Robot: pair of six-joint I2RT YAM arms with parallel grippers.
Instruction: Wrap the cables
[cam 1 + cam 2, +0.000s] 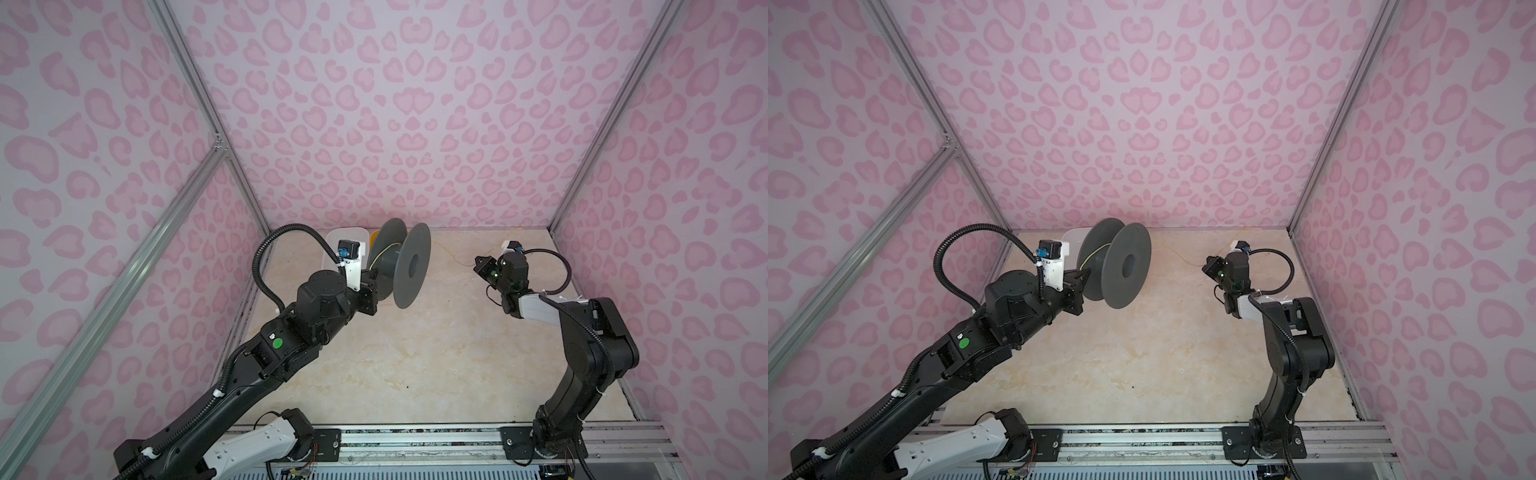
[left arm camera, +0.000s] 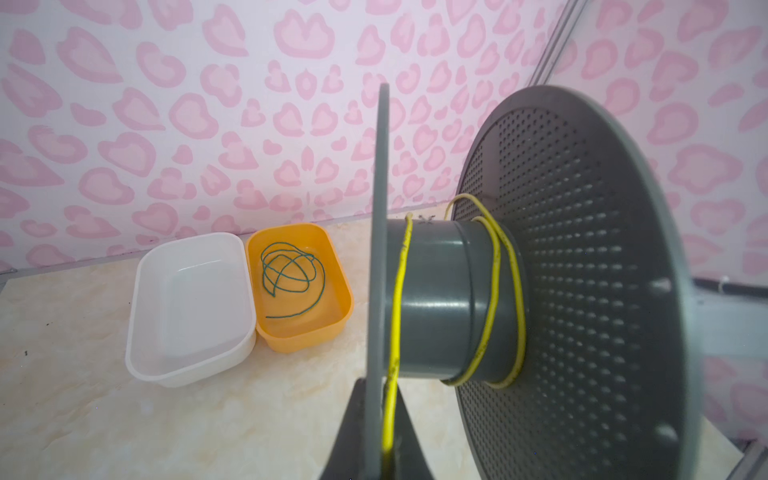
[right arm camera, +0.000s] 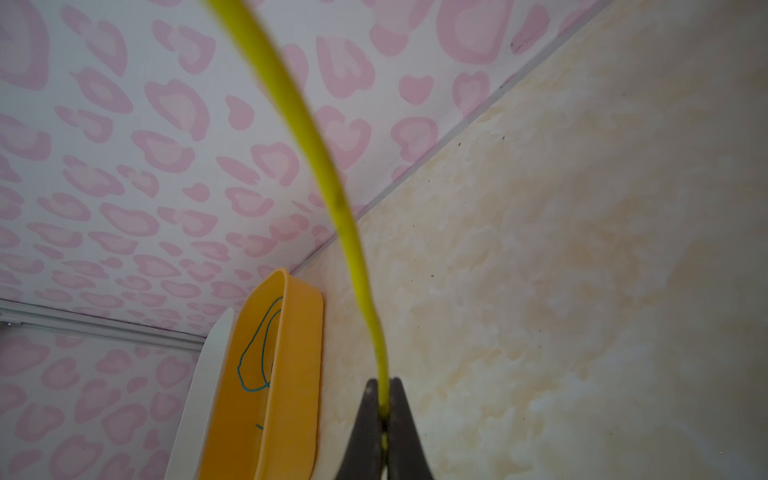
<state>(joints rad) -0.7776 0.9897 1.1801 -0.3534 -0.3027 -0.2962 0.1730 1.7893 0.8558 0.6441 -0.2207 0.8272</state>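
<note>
My left gripper [image 2: 380, 384] is shut on one flange of a grey spool [image 2: 440, 299], with a stretch of the yellow cable [image 2: 494, 291] pinched beside that flange. The yellow cable circles the hub in a few loose turns. In both top views the spool [image 1: 409, 266] [image 1: 1129, 266] hangs above the table at the back, on the left gripper [image 1: 372, 286] [image 1: 1079, 282]. From it the yellow cable [image 1: 455, 259] [image 1: 1177, 253] runs right to my right gripper [image 1: 480, 264] [image 1: 1208, 264]. That gripper [image 3: 384, 384] is shut on the yellow cable [image 3: 332, 187]. The green cable [image 2: 286, 270] [image 3: 257, 353] lies coiled in an orange tray [image 2: 307, 336].
A white tray [image 2: 191, 370] stands against the orange tray by the back wall, behind the spool; in a top view the white tray [image 1: 345, 237] is partly hidden. Pink patterned walls close the table on three sides. Aluminium rails carry the arm bases at the front.
</note>
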